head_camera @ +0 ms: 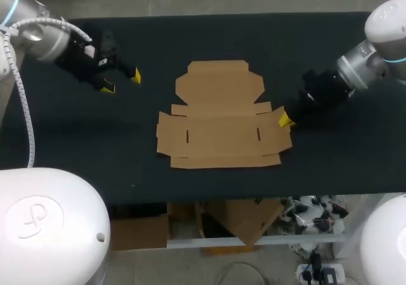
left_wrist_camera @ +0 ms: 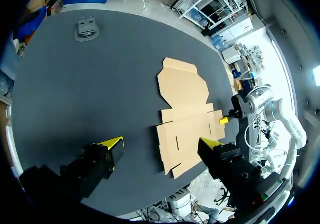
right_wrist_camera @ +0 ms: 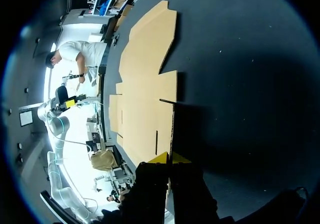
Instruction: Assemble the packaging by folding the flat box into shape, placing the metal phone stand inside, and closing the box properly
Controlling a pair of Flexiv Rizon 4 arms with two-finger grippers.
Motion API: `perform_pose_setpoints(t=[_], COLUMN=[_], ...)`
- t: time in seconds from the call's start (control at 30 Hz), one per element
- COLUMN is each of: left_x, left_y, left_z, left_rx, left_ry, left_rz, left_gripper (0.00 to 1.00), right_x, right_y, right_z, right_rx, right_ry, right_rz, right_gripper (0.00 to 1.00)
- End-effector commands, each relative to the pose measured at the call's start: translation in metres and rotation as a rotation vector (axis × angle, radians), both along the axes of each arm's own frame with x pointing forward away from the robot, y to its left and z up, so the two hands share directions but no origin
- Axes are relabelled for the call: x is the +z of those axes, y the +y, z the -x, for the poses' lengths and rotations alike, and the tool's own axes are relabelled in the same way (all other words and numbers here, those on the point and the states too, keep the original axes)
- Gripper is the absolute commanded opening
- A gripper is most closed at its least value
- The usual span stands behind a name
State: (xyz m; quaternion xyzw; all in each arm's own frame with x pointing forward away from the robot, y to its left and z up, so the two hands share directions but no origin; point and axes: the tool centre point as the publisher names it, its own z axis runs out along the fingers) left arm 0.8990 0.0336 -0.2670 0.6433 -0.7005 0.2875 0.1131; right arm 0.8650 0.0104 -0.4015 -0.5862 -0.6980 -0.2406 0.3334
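Observation:
The flat brown cardboard box lies unfolded in the middle of the black table. My right gripper is at the box's right end, shut on the thin side flap there. In the right wrist view the flap's edge runs straight in between the yellow tips of that gripper. My left gripper hangs open over bare table to the left of the box, holding nothing. In the left wrist view the left gripper stands wide, the box ahead of it. The dark grey metal phone stand lies far ahead on the table.
The black table has bare room on both sides of the box and in front of it. Its front edge runs just below the box in the head view. The phone stand does not show in the head view.

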Motion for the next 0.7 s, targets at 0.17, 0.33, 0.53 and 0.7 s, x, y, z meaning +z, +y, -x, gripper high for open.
perform_pose_setpoints(t=[0.17,0.33,0.53,0.7], left_x=[0.0014,0.0014,0.0014,0.0014], left_y=[-0.0003,-0.0003,-0.0003,-0.0003], left_z=[0.0004,0.0004,0.0004,0.0004], left_rx=[0.001,0.001,0.001,0.001], left_ry=[0.004,0.004,0.004,0.004], left_rz=[-0.006,-0.006,-0.006,-0.006], left_gripper=[1.0,1.0,1.0,1.0], right_x=[0.0001,-0.0009,-0.0006,-0.0015], right_y=[0.003,0.0013,0.0007,0.0002], right_z=[-0.0002,0.0005,0.003,0.0046], right_rx=[0.023,0.023,0.015,0.009], right_ry=[-0.004,-0.002,-0.001,0.002], right_rz=[-0.004,-0.002,0.002,0.003], right_gripper=[0.0,0.0,0.0,0.0])
